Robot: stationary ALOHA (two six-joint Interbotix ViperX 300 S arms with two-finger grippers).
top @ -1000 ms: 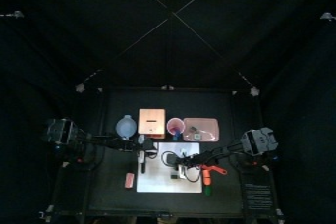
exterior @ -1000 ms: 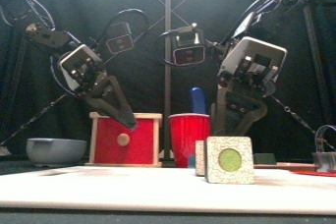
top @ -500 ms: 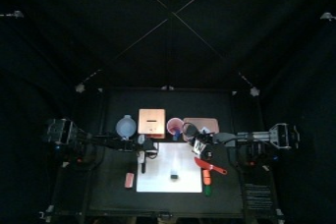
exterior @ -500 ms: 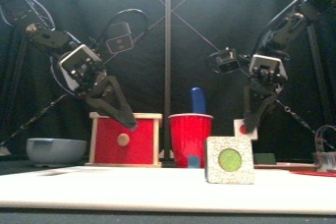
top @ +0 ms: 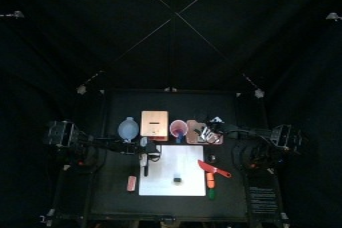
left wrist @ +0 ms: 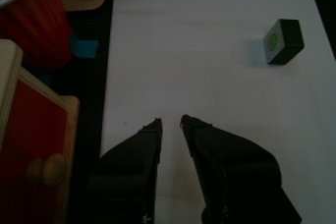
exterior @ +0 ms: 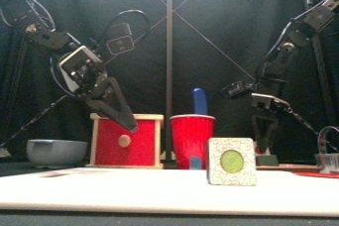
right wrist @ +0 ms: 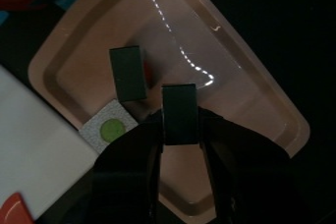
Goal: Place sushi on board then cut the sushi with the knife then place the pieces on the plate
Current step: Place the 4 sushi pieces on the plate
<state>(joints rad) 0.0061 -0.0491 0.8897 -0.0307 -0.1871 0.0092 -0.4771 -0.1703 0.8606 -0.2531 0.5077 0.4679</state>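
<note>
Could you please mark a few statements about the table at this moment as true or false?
1. A sushi piece stands upright on the white board. True.
2. The blue knife lies flat on the board. False: it stands in the red cup.
3. The right gripper is over the pink tray. True: it holds a second sushi piece there.
4. The left gripper grips a sushi piece. False: it is empty above the board, its jaws a little apart.
5. The wooden box stands to the right of the red cup. False: in the front view it stands to the cup's left.
</note>
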